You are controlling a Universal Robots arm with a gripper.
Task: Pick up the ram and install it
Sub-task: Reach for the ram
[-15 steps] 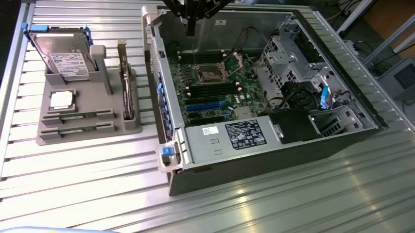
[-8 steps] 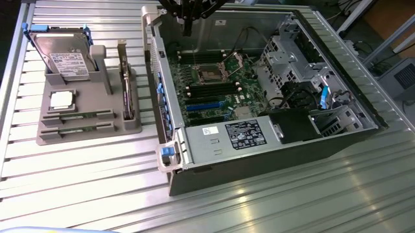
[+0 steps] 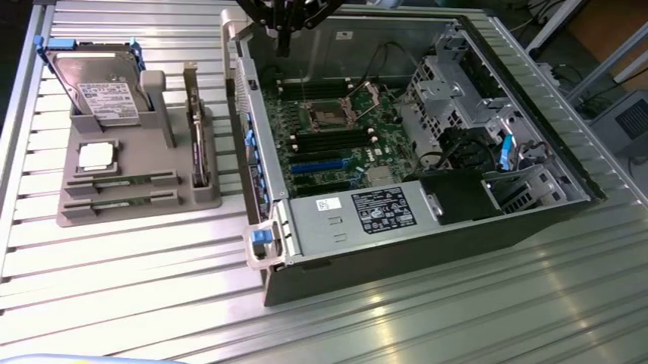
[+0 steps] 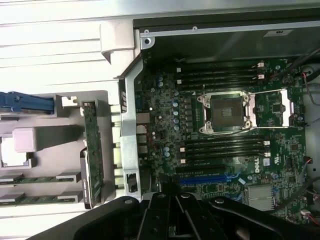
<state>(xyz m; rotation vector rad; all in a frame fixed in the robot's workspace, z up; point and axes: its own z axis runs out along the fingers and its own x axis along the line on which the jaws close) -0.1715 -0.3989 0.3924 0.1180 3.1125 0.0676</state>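
While my pincer [image 3: 287, 45] [image 4: 175, 202] hangs above the open case [image 3: 405, 254] [image 4: 127, 100], close to its wall on the exterior view's left, the fingers are pressed together. As far as I can make out, nothing sits between them. Under me is the board [image 3: 350, 144] [image 4: 165, 110], with its bare socket [image 3: 329, 114] [image 4: 225, 112] and black slots [image 3: 324, 141] [image 4: 225, 147] on either side of that socket. The ram [image 3: 121, 182] [image 4: 40, 178] stands on edge in the grey holder [image 3: 136, 215] [image 4: 50, 160], outside the case and well apart from me. A second ram [image 3: 121, 202] [image 4: 40, 198] stands just beside it, parallel, in its own groove. Next to them the processor [image 3: 96, 155] rests in a recess, and beyond it the drive [image 3: 96, 87] stands tilted. A green card [image 3: 194, 144] [image 4: 92, 145] stands on edge along the holder's side nearest the case. All of it sits on a ribbed metal table [image 3: 121, 288] [image 4: 50, 50].
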